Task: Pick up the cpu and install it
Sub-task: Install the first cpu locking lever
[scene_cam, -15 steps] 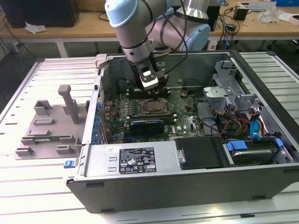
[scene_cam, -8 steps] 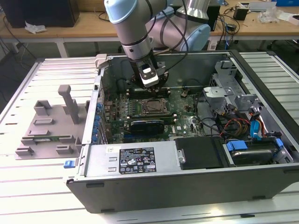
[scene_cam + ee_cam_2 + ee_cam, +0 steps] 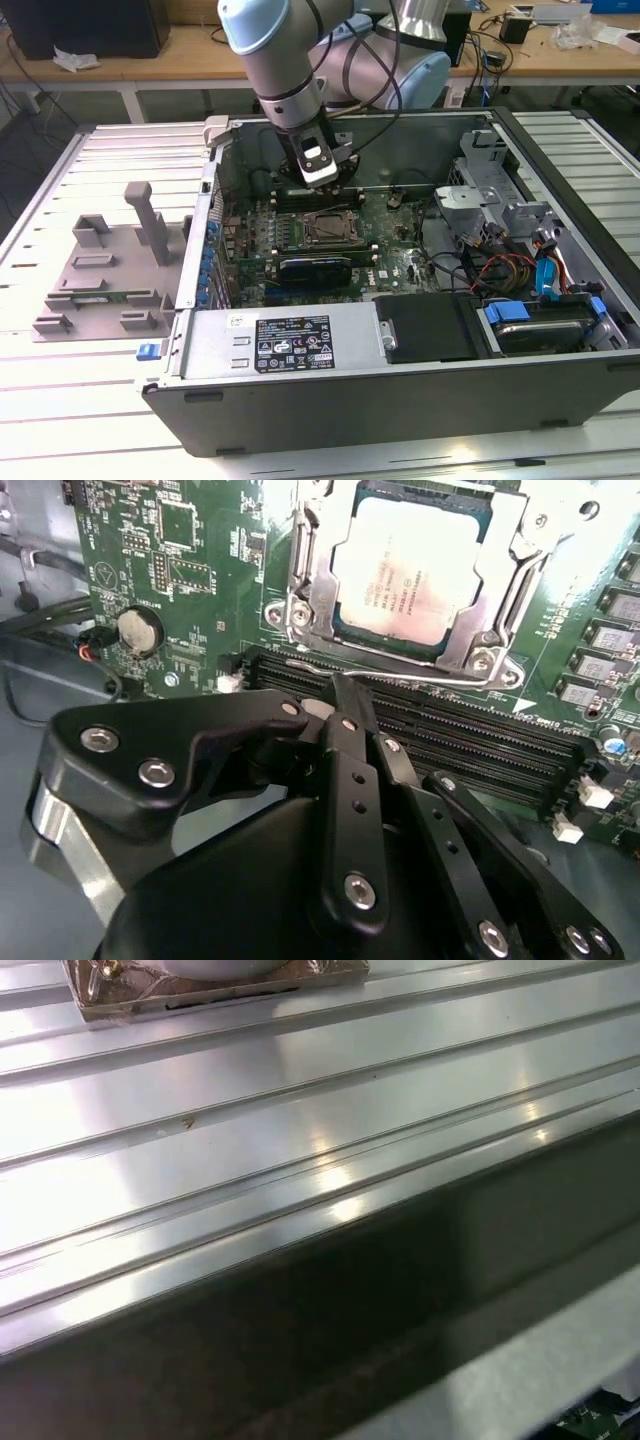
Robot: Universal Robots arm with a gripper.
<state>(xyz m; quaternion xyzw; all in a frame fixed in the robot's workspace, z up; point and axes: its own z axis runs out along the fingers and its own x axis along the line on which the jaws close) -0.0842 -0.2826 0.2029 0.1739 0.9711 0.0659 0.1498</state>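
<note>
The cpu (image 3: 405,568), a flat square chip with a silver-grey top, lies in the motherboard socket, and the metal socket frame (image 3: 505,600) sits around its edges. In the second wrist view my gripper (image 3: 344,692) is shut with nothing between its fingers. Its tip hangs just beside the thin wire socket lever (image 3: 420,676), above the black memory slots (image 3: 470,742). In the exterior view the gripper (image 3: 322,184) points down into the open computer case (image 3: 400,400), just behind the socket (image 3: 329,229).
A long black expansion card (image 3: 315,268) lies in front of the socket. The power supply (image 3: 290,340) and drive bay with cables (image 3: 520,275) fill the case's front and right. A grey fixture (image 3: 105,270) stands on the ribbed metal table (image 3: 300,1160).
</note>
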